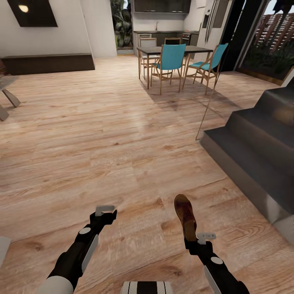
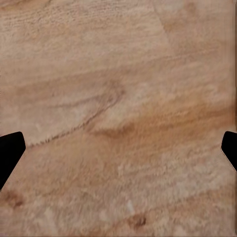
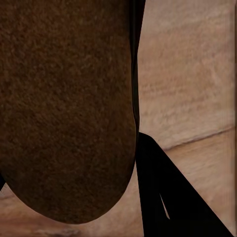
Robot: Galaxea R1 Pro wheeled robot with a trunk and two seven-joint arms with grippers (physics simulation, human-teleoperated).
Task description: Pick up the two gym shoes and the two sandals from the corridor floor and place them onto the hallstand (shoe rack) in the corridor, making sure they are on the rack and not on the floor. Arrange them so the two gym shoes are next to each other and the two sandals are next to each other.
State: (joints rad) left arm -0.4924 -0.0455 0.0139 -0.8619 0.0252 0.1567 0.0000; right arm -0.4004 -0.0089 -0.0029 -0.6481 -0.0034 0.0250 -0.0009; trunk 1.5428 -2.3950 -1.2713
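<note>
At the left of the head view, our left gripper (image 1: 105,210) is hanging low over the wood floor (image 1: 122,134), jaws apart and holding nothing; the left wrist view is showing plain planks with one dark fingertip (image 2: 10,153) at each side edge. Moving right, our right gripper (image 1: 195,239) is clamped on a brown sandal (image 1: 185,216), gripping one end so the shoe is sticking out forward and up, clear of the floor. In the right wrist view the sandal (image 3: 64,108) is sitting very close to the lens with one dark finger (image 3: 168,197) alongside it. Further right, dark grey stairs (image 1: 253,147) are rising, and a dining table (image 1: 171,51) with teal chairs (image 1: 170,57) is standing far ahead. We are not seeing the shoe rack, the sneakers or the other sandal from here.

We are judging this as the carry step, with the rack yet to be found. To do it well, we are wanting to keep the squeeze firm, turn the base slowly, keep the sandal level and away from the stair edge, and leave the left arm tucked.
</note>
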